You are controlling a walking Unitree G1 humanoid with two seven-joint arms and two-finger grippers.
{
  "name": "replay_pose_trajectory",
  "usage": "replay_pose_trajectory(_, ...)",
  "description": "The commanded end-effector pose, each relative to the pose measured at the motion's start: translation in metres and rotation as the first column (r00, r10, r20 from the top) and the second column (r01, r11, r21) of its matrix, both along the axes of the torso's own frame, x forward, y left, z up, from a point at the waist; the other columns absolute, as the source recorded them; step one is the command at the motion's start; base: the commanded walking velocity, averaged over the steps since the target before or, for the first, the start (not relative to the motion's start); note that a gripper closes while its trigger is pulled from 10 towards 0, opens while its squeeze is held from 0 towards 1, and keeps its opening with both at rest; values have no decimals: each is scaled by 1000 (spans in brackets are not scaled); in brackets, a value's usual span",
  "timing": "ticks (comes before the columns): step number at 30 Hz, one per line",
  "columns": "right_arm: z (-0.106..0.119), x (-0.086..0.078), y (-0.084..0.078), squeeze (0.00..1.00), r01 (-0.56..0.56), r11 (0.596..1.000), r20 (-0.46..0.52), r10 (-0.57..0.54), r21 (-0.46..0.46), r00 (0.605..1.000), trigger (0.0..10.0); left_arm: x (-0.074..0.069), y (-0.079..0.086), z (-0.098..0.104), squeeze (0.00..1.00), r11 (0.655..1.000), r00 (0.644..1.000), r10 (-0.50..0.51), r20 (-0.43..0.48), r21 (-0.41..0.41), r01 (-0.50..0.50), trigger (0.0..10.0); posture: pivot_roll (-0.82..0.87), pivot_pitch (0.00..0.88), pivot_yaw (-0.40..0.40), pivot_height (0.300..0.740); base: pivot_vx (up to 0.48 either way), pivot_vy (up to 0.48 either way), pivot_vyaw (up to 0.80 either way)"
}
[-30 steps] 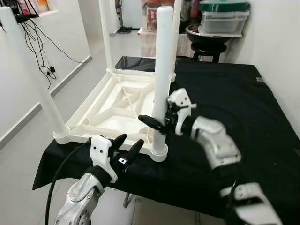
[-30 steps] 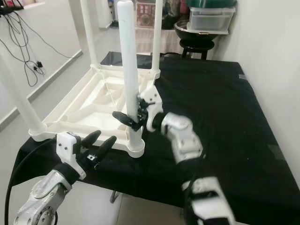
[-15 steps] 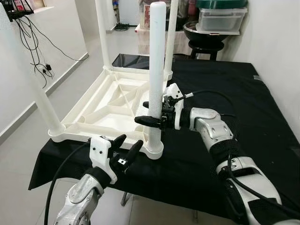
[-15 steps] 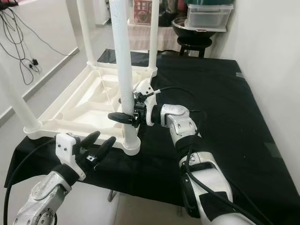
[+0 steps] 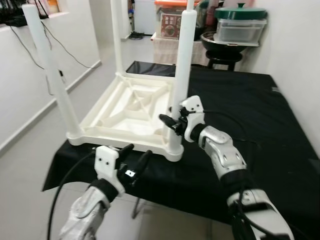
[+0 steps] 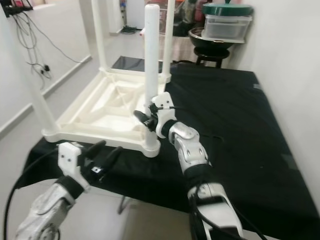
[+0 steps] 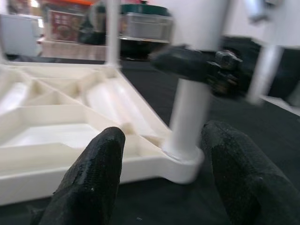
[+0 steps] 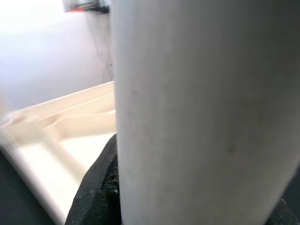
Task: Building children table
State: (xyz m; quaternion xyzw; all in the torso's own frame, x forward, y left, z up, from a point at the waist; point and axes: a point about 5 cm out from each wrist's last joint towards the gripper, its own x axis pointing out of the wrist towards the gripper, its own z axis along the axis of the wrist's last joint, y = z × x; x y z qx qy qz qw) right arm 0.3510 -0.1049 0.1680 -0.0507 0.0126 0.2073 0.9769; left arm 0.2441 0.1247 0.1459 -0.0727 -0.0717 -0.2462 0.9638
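1. The white plastic children's table (image 5: 127, 107) lies upside down on a black-covered table (image 5: 250, 115), its ribbed underside facing up and its legs pointing upward.
2. My right gripper (image 5: 171, 123) is at the near right leg (image 5: 181, 70), low on it, just above the corner socket. Its black fingers (image 6: 140, 117) sit on either side of the leg, closed onto it; in my right wrist view the white leg (image 8: 201, 112) is pressed close between the dark pads.
3. My left gripper (image 5: 134, 160) hovers off the near edge of the black cloth, just in front of the tabletop's near rim. Its two fingers (image 7: 89, 178) are spread wide and hold nothing.
4. The near left leg (image 5: 52, 75) stands upright at the other front corner; two more legs rise at the far corners.
5. Behind the table, a dark stool (image 5: 225, 57) carries a bowl and a clear lidded box (image 5: 240, 30).
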Motion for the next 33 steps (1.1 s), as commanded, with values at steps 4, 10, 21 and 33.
replay_pose_trajectory(4, -25, -12, -3, 0, 87, 987, -81, -98, -132, 992, 0, 1, 3, 0, 0, 1000, 1000, -2, -5, 9, 2, 10000, 9, 41, -28, 740, 0, 0, 0)
replay_pose_trajectory(10, -22, -9, 16, 0, 45, 994, -68, -52, -102, 996, 10000, 2, 4, -1, 0, 1000, 1000, 0, -5, 13, 0, 10000, 11, 29, -30, 740, 0, 0, 0)
replay_pose_trajectory(21, 8, -15, 30, 1000, 41, 996, -29, -39, 77, 999, 10000, 5, 9, -3, 0, 997, 999, 36, -4, 66, -36, 10000, 19, 13, -31, 740, 0, 0, 0)
replay_pose_trajectory(33, -1, -36, -9, 1000, -204, 979, -30, 204, 21, 978, 10000, 7, 30, -2, 0, 979, 987, 161, -2, 127, -159, 10000, 0, 17, -16, 740, 0, 0, 0)
